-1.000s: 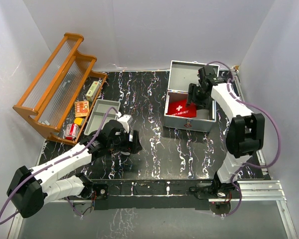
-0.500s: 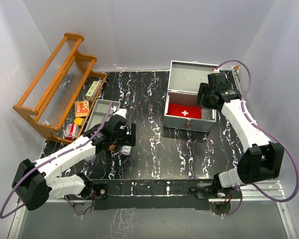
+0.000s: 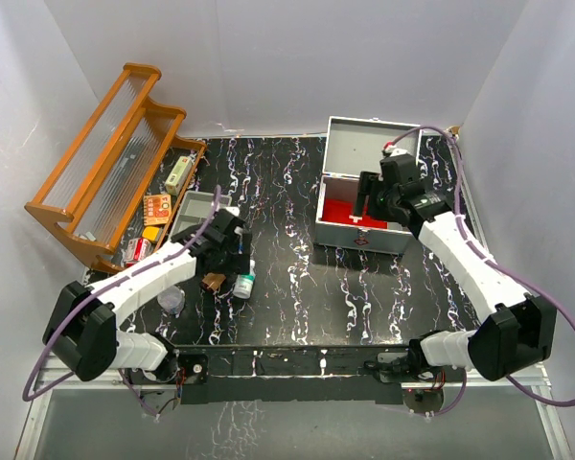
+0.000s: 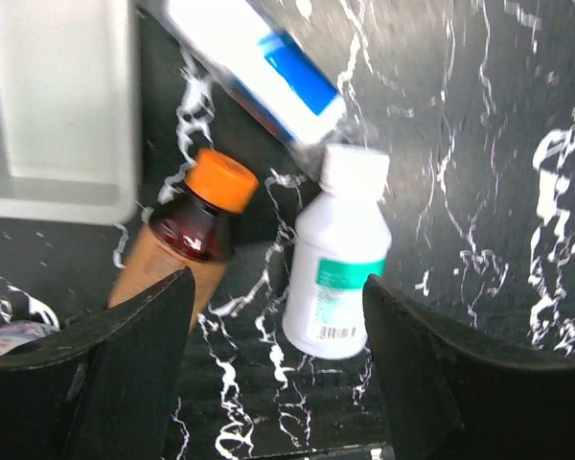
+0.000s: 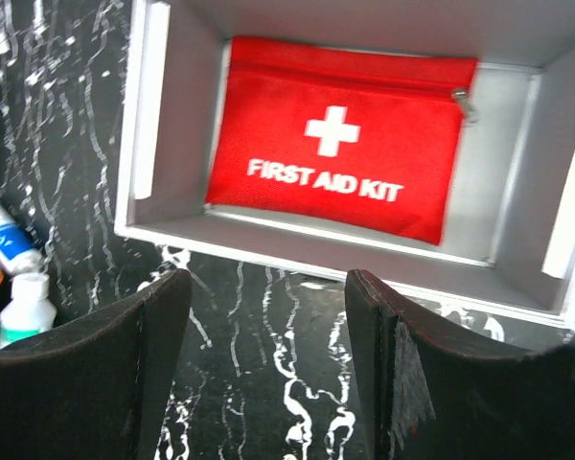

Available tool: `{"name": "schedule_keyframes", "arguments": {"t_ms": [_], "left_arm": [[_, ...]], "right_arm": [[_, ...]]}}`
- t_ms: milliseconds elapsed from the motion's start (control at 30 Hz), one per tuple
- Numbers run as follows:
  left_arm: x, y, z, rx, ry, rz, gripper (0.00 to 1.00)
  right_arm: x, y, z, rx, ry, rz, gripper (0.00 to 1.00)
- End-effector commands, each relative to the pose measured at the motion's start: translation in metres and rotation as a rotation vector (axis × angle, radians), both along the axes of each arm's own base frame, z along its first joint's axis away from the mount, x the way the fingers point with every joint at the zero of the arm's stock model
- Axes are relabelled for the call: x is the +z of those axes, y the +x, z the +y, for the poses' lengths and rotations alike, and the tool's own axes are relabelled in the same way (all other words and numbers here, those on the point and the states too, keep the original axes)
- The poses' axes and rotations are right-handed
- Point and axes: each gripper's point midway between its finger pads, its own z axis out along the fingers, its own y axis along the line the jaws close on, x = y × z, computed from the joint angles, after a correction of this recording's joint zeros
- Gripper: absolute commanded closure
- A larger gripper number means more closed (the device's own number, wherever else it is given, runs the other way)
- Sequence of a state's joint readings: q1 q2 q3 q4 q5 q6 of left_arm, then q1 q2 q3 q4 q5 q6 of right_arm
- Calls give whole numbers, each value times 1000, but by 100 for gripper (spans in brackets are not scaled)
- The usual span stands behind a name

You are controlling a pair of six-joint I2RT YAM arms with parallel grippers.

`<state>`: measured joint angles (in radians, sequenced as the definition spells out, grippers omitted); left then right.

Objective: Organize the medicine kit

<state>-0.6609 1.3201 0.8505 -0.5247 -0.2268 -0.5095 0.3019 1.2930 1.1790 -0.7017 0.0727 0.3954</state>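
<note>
The open metal case (image 3: pixel 362 239) stands at the back right with the red first aid kit pouch (image 3: pixel 341 213) lying flat inside; the right wrist view shows the pouch (image 5: pixel 340 153) too. My right gripper (image 3: pixel 373 197) is open and empty above the case's near part (image 5: pixel 268 374). My left gripper (image 3: pixel 232 251) is open and empty (image 4: pixel 278 369), just above a white bottle with a green label (image 4: pixel 337 259), a brown bottle with an orange cap (image 4: pixel 187 240) and a white-and-blue tube (image 4: pixel 259 62), all lying on the table.
A grey tray (image 3: pixel 194 217) sits just left of the bottles. A wooden rack (image 3: pixel 110 158) at the far left holds an orange box (image 3: pixel 156 209), a red can (image 3: pixel 136 251) and a white box (image 3: pixel 179 174). A small clear round container (image 3: pixel 171 300) lies near the left arm.
My right gripper has left the pouch lying flat in the case, swung right, then come back over the case's near part. My left gripper has moved back and left, uncovering the two bottles.
</note>
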Motion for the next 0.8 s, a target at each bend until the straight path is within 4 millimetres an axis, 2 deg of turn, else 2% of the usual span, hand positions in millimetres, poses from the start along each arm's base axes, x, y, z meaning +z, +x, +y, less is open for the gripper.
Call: {"name": "schedule_keyframes", "arguments": {"t_ms": [0, 67, 200, 267, 400, 500, 633, 767], "left_arm": [[33, 27, 10, 40, -70, -52, 33], [41, 35, 14, 54, -78, -74, 34], [43, 45, 39, 96, -20, -72, 38], [39, 41, 41, 76, -23, -28, 41], [20, 22, 46, 48, 7, 68, 53], [11, 6, 47, 47, 4, 125, 54], [18, 2, 35, 35, -59, 143, 50], [5, -4, 49, 109, 20, 204, 45]], "right_arm": [[14, 5, 45, 76, 77, -85, 37], [12, 5, 59, 89, 84, -84, 37], [12, -1, 95, 137, 87, -92, 38], [14, -5, 113, 159, 104, -103, 39], [8, -18, 141, 194, 138, -102, 39], [-2, -28, 156, 223, 177, -79, 40], [-11, -38, 166, 243, 192, -54, 41], [-12, -43, 173, 257, 201, -46, 41]]}}
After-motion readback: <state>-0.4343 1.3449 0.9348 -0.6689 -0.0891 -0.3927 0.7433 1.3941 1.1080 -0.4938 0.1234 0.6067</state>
